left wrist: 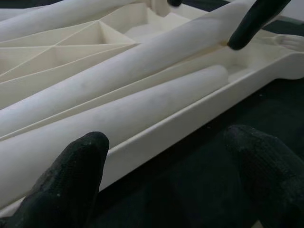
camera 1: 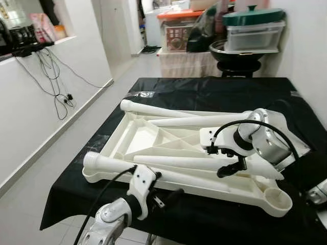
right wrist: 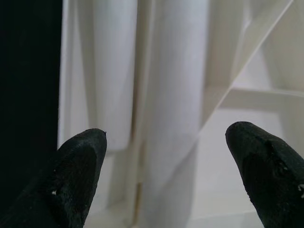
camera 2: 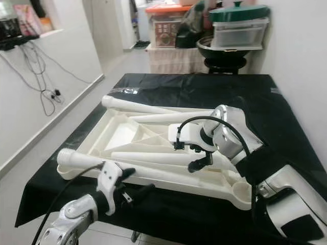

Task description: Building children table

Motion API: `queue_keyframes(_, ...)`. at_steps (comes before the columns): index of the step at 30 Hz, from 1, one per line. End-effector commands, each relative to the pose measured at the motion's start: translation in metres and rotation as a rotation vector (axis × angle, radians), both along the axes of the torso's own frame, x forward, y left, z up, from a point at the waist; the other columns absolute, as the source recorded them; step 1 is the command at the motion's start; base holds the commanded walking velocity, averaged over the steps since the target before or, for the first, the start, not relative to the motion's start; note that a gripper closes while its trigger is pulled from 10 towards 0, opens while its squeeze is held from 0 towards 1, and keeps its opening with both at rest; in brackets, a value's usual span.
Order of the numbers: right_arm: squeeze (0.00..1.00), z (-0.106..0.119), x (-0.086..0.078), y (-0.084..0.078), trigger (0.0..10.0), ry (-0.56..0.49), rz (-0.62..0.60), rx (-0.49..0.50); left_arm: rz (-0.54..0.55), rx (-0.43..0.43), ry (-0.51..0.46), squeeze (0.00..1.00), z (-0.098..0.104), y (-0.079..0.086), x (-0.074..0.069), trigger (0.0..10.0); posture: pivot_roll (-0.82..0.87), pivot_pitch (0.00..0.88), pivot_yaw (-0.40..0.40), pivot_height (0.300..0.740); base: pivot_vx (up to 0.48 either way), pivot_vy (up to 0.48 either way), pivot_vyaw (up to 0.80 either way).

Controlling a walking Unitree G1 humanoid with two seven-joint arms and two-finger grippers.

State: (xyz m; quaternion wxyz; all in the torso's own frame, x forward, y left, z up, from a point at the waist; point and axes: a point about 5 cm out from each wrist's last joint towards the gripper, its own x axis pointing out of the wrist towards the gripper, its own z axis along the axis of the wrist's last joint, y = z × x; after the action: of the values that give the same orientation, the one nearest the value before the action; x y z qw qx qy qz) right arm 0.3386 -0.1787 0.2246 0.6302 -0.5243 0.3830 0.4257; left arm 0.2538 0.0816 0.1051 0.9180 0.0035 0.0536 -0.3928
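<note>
Nearest the camera, at the bottom left of the head view, the left gripper [camera 1: 164, 196] hovers over the black cloth [camera 1: 214, 97] at the near edge of the table, just short of the white tabletop [camera 1: 138, 135]. Its two black fingers stand wide apart in the left wrist view and hold nothing; one fingertip [left wrist: 71, 175] sits low in front of the tabletop's rim.

One white plastic tabletop lies upside down in the middle of the frame, ribbed underside up. Four white legs can be counted on it. One leg [camera 1: 110, 164] lies along the near rim, its threaded end at the left. A second leg [camera 1: 179, 162] lies just behind it. A third leg [camera 1: 199, 120] slants across the middle, and a fourth leg [camera 1: 153, 108] runs along the far rim.

At centre right, the right gripper [camera 1: 223, 161] reaches in from the right over the second leg. Its fingers are spread wide in the right wrist view, one fingertip [right wrist: 78, 166] to each side of a leg, and they grip nothing. Whether they touch the plastic is hard to tell. The silver right arm hides the right ends of the middle legs.

Farther back, at the upper right, stacked storage boxes [camera 1: 253, 33] and a dark bowl stand behind the table. Loose cables [camera 1: 53, 76] hang on the white wall at the upper left.
</note>
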Motion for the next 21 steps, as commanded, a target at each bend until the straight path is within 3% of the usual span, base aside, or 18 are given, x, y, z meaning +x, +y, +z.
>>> queue_keyframes(1, 0.0, -0.001, 0.003, -0.003, 10.0, -0.022, -0.007, -0.069, -0.008, 0.016, 0.006, 0.0, 0.0, 0.002, -0.002, 10.0, -0.05, 0.012, 0.057, 0.74, 0.0, 0.0, 0.0)
queue_keyframes(3, 0.0, -0.001, 0.003, -0.003, 10.0, -0.022, -0.007, -0.069, -0.008, 0.016, 0.006, 0.0, 0.0, 0.002, -0.002, 10.0, -0.05, 0.012, 0.057, 0.74, 0.0, 0.0, 0.0)
queue_keyframes(5, 0.0, -0.007, 0.009, -0.012, 10.0, -0.053, -0.045, -0.166, -0.01, 0.02, -0.004, 0.0, 0.003, 0.001, -0.002, 10.0, -0.06, 0.018, 0.05, 0.74, 0.0, 0.0, 0.0)
queue_keyframes(16, 0.0, -0.013, 0.024, -0.028, 10.0, -0.072, -0.146, -0.252, -0.008, 0.021, -0.035, 0.0, 0.011, 0.0, -0.002, 10.0, -0.05, 0.022, 0.038, 0.74, 0.0, 0.0, 0.0)
queue_keyframes(17, 0.0, -0.013, 0.024, -0.031, 7.9, -0.071, -0.147, -0.274, -0.009, 0.021, -0.036, 0.0, 0.011, 0.0, -0.002, 10.0, -0.05, 0.022, 0.038, 0.74, 0.0, 0.0, 0.0)
queue_keyframes(18, 0.0, -0.013, 0.024, -0.031, 7.9, -0.071, -0.147, -0.274, -0.009, 0.021, -0.036, 0.0, 0.011, 0.0, -0.002, 10.0, -0.05, 0.022, 0.038, 0.74, 0.0, 0.0, 0.0)
queue_keyframes(19, 0.0, -0.014, 0.025, -0.034, 1.1, -0.072, -0.145, -0.294, -0.008, 0.021, -0.04, 0.0, 0.012, -0.001, -0.001, 10.0, -0.05, 0.021, 0.037, 0.74, 0.0, 0.0, 0.0)
queue_keyframes(20, 0.0, -0.014, 0.025, -0.034, 1.1, -0.072, -0.145, -0.294, -0.008, 0.021, -0.04, 0.0, 0.012, -0.001, -0.001, 10.0, -0.05, 0.021, 0.037, 0.74, 0.0, 0.0, 0.0)
queue_keyframes(21, 0.0, -0.014, 0.026, -0.033, 0.0, -0.072, -0.141, -0.296, -0.006, 0.02, -0.041, 0.0, 0.012, -0.001, -0.001, 10.0, -0.06, 0.023, 0.037, 0.74, 0.0, 0.0, 0.0)
